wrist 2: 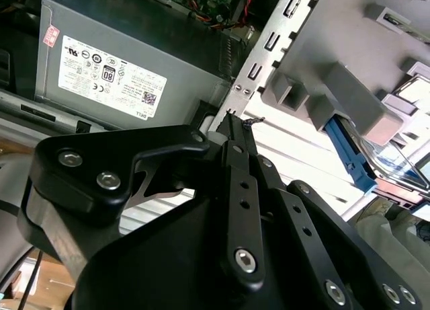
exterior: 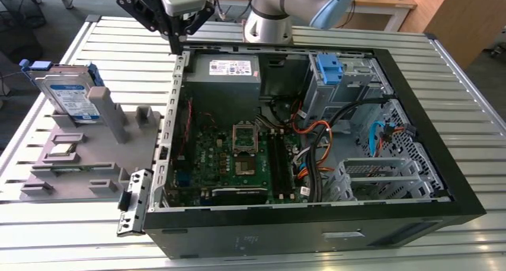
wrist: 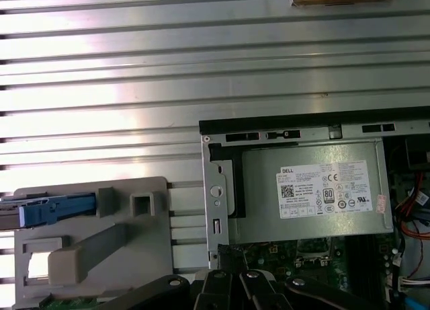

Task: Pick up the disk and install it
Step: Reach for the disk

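1. In the exterior view, a black gripper (exterior: pixel 175 44) hangs over the far corner of an open computer case (exterior: pixel 316 238). Its fingers are drawn together to a point with nothing between them, just above the case rim and beside the grey power supply (exterior: pixel 229 69)
2. The disk (exterior: pixel 70 96), a silver drive with a white-and-blue label in a blue carrier frame, stands on edge in a grey fixture (exterior: pixel 103 158). The fixture sits on the slatted table (exterior: pixel 63 247), to the exterior view's left of the case and well apart from the gripper
3. By the look of it, the pick-up has not yet begun: the disk sits untouched in its holder
4. A grasp would seem to call for the fingers to part and close over the disk's upper edge, clear of the fixture's posts
5. The exterior view adds the inside of the case: the motherboard (exterior: pixel 237 152) and a lone blue bracket (exterior: pixel 326 69) in the drive cage
6. The first wrist view looks down on the carrier's blue top edge and the power supply's sticker
7. The second wrist view brings the joined fingertips (wrist 2: pixel 232 120) close, with the disk's blue frame off to one side
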You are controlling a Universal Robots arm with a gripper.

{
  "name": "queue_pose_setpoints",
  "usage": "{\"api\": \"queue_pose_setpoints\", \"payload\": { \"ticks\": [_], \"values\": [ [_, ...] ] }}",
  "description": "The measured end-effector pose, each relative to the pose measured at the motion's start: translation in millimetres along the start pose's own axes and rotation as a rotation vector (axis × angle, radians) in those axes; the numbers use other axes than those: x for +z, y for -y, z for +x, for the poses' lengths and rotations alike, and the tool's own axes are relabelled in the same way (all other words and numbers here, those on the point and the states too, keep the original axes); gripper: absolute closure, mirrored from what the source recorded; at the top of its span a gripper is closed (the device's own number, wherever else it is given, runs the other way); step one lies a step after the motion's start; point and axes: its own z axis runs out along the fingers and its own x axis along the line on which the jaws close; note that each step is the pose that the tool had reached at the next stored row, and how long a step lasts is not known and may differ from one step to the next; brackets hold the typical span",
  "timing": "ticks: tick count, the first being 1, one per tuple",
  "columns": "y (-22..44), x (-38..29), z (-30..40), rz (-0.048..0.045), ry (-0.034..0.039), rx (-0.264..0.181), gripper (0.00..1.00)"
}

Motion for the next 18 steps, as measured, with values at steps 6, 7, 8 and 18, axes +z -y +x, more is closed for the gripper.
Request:
{"api": "queue_pose_setpoints", "payload": {
  "ticks": [6,7,8,18],
  "values": [
    [0.5,0.1,6.7,0.0,0.0,0.0,0.89],
    [0.6,0.1,8.0,-0.0001,0.0001,0.0,0.89],
    [0.6,0.1,9.6,-0.0001,0.0,0.0,0.89],
    [1.9,0.3,27.4,0.0,0.0,0.0,0.89]
  ]
}}
